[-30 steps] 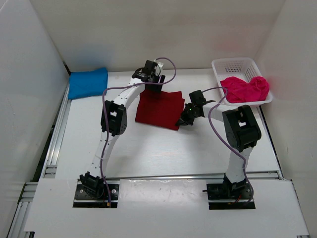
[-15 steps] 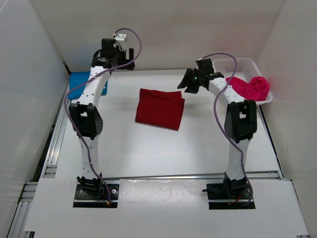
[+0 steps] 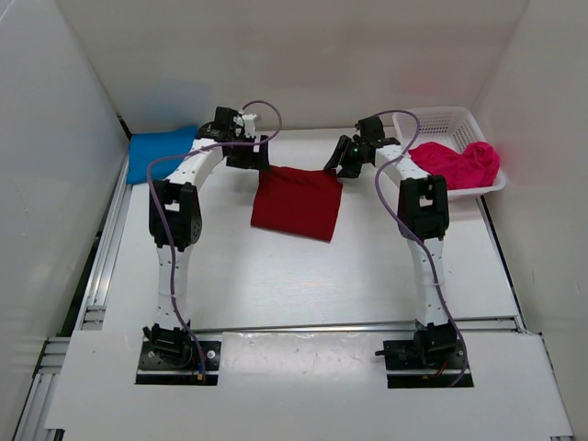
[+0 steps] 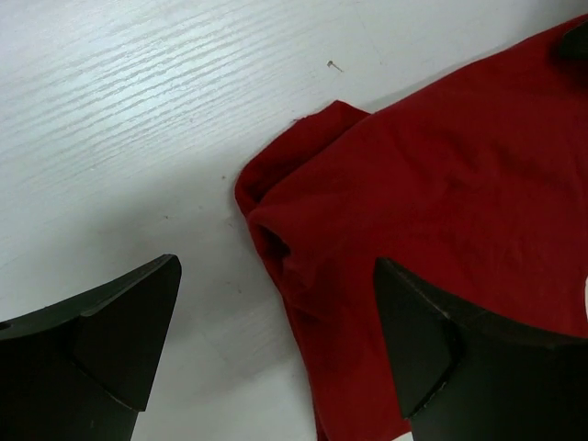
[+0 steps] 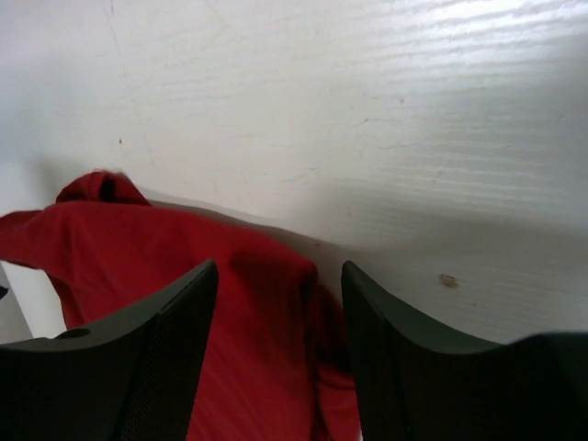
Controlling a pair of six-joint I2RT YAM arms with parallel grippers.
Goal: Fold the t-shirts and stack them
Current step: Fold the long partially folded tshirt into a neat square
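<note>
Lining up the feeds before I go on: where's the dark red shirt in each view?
Top external: dark red shirt mid-table, folded.
Left wrist: fills the right side.
Right wrist: lower left.
Shared landmark: white table bordering the shirt's edge.

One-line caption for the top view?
Left gripper and right gripper, both open, at far corners of folded red shirt; blue shirt far left, pink shirt in basket.

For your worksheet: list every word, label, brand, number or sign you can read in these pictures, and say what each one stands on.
No text can be read in any view.
The dark red t-shirt, blue t-shirt and pink t-shirt are plain where they show, with no print or tag.
The white mesh basket and the table show no label or sign.
</note>
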